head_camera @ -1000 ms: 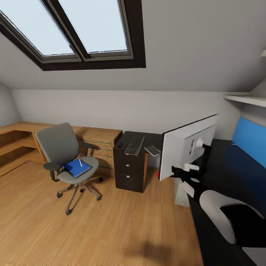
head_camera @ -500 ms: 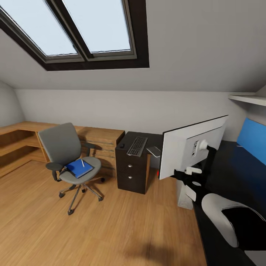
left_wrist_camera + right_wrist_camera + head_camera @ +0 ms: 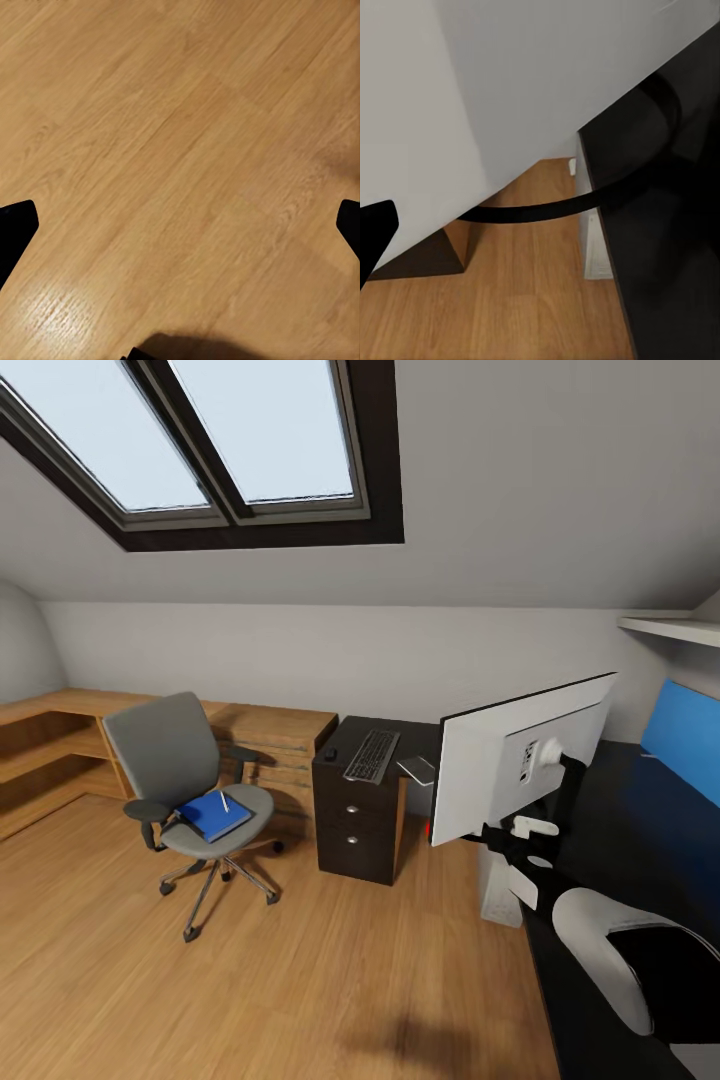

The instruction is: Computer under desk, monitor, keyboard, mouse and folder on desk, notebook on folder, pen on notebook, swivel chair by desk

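The monitor (image 3: 515, 765) stands at centre right of the head view, its pale back turned toward the camera, on the glossy black desk (image 3: 610, 830) that runs down the right side of the frame. The right gripper (image 3: 520, 838) is at the monitor's lower edge by its curved black stand (image 3: 585, 196); whether its fingers are closed on anything cannot be told. In the right wrist view the monitor's pale back fills the upper part and 1 dark fingertip (image 3: 373, 229) shows at the left edge. On the desk's far end, above the 3-drawer black unit (image 3: 357, 825), lie the keyboard (image 3: 371, 756), the small dark mouse (image 3: 329, 754) just left of it, and the grey notebook (image 3: 418, 768) just right of it. The white computer (image 3: 497, 885) stands on the floor under the desk edge, below the monitor. At centre left the swivel chair (image 3: 180, 780) stands on the light wood floor (image 3: 300, 980), well apart from the desk, with the blue folder (image 3: 213, 815) on its seat and the thin white pen (image 3: 224, 801) lying on the folder. In the left wrist view 2 dark fingertips (image 3: 15, 229) sit far apart at opposite edges, jaws spread wide over bare floorboards. A dark-framed skylight (image 3: 210, 450) fills the upper left, low wooden shelving (image 3: 60, 735) runs along the left wall, and a blue wall panel (image 3: 685, 735) sits at far right.
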Controlling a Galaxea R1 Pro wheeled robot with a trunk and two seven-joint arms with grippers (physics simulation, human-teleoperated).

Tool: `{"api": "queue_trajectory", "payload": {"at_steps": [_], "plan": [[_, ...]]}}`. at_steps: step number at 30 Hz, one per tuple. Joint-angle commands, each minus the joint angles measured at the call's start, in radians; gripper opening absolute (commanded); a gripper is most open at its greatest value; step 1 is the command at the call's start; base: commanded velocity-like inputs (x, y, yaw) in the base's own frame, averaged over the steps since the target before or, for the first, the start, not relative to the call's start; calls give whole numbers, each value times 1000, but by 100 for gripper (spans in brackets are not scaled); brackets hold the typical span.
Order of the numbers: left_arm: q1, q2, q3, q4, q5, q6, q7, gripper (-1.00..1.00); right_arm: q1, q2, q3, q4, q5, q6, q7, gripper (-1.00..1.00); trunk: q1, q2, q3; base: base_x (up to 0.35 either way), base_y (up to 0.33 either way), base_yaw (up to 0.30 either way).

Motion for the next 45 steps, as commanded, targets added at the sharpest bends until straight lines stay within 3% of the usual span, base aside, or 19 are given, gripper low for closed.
{"api": "queue_trajectory", "payload": {"at_steps": [1, 8, 12, 29, 35, 40, 45], "plan": [[-1, 1, -6, 1, 11, -6, 6, 100, -1, 0, 8, 0, -7, -2, -4, 100, 0, -1, -1, 0, 0, 0], [-1, 1, -6, 0, 11, -5, 5, 100, -1, 0, 7, 0, -7, -8, -16, 100, 0, -1, 0, 0, 1, -26], [-1, 1, -6, 0, 10, -5, 5, 100, -1, -1, 7, 0, -8, -11, -60, 100, 0, -1, 4, 0, 100, -163], [-1, 1, -6, 1, 10, -6, 5, 100, -1, -5, 6, 0, -10, -16, -86, 100, 0, -1, 22, 43, 280, -227], [-1, 1, -6, 1, 10, -5, 5, 100, -1, -8, 4, 0, -11, -22, -153, 100, 0, -1, 28, 213, 110, -238], [-1, 1, -7, 1, 10, -5, 5, 100, -1, -36, 3, 2, -14, -43, -198, 100, 0, -1, 33, 78, 8, -244], [-1, 1, -7, 1, 10, -5, 5, 100, -1, -46, 1, 3, -16, -43, -199, 100, 0, -1, 37, 142, 23, -239]]}}
